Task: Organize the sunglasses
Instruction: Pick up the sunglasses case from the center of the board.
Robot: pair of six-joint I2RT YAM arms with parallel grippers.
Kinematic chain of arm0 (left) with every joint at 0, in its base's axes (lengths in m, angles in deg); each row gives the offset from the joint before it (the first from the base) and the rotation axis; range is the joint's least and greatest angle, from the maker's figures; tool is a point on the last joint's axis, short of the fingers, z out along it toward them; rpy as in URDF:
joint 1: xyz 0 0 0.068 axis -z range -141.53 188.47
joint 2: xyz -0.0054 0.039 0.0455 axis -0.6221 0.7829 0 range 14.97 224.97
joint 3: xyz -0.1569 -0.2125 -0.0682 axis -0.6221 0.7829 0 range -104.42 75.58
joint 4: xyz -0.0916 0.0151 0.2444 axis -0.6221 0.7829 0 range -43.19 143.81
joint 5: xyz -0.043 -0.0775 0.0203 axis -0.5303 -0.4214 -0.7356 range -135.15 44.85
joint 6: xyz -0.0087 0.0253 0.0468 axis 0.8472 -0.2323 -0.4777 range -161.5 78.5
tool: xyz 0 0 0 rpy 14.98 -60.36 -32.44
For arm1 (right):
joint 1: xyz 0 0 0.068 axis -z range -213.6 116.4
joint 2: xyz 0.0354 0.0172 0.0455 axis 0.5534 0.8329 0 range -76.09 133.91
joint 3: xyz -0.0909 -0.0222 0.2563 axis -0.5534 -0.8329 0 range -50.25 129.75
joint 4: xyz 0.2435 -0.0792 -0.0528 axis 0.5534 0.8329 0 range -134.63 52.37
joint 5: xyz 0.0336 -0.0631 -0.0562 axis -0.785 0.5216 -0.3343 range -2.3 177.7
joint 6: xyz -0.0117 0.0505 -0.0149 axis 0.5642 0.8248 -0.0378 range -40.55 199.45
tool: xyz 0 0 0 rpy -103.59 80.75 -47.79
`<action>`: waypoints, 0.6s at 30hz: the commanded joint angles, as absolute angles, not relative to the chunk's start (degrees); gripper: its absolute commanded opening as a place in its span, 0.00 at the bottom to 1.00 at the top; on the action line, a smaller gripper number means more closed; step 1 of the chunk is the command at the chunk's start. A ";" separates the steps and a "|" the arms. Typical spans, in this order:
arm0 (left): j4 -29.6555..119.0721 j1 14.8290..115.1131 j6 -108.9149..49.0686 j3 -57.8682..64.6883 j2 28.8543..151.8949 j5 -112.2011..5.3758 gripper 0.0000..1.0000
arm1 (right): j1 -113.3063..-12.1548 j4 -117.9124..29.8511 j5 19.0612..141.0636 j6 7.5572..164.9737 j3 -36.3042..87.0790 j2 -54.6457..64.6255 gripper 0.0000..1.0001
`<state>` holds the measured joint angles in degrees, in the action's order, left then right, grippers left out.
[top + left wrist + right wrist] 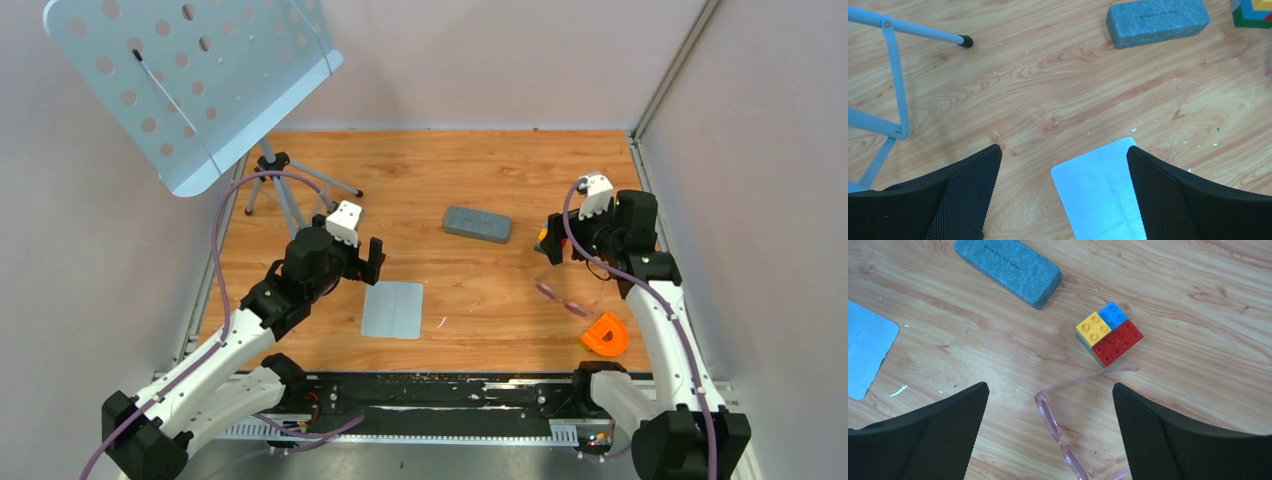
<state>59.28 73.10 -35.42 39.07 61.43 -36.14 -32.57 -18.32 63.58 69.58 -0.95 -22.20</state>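
Note:
The sunglasses (1058,432), thin with a translucent pink-purple frame and unfolded arms, lie flat on the wooden table; in the top view they (560,298) are at the right. My right gripper (1050,405) is open and empty, hovering above them with the frame between its fingers (943,425); it shows in the top view (556,243). The closed grey glasses case (477,224) lies at mid table and shows in both wrist views (1157,21) (1008,270). My left gripper (1063,172) is open and empty above the corner of the pale grey-blue cloth (1098,192) (393,309).
A block of yellow, blue and red toy bricks (1109,332) sits just beyond the sunglasses. An orange half-round object (606,335) lies near the front right. A light-blue music stand (190,70) on a tripod (895,75) stands at the back left. Walls enclose the table.

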 commanded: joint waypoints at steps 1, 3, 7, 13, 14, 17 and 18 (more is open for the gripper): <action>57.31 73.16 -34.90 39.67 61.38 -38.01 1.00 | -31.93 -20.11 63.94 67.06 0.05 -20.38 1.00; 57.45 73.15 -34.92 39.71 61.35 -38.14 1.00 | -31.93 -18.84 61.54 61.26 1.13 -18.49 0.99; 57.87 73.17 -34.74 39.63 61.20 -37.92 1.00 | -31.89 -17.90 57.74 56.36 2.67 -14.87 0.93; 58.12 73.10 -34.82 39.55 61.45 -38.42 1.00 | -32.77 -15.48 50.16 52.40 9.99 -7.58 0.87; 58.10 73.12 -34.87 39.47 61.53 -38.45 1.00 | -33.26 -15.43 50.59 51.33 11.48 -5.77 0.87; 58.15 73.12 -34.66 39.30 61.64 -38.13 1.00 | -36.94 -14.08 52.15 47.84 16.86 1.22 0.89; 58.22 73.14 -34.51 39.22 61.77 -37.85 1.00 | -37.61 -13.55 51.94 46.36 18.37 3.73 0.89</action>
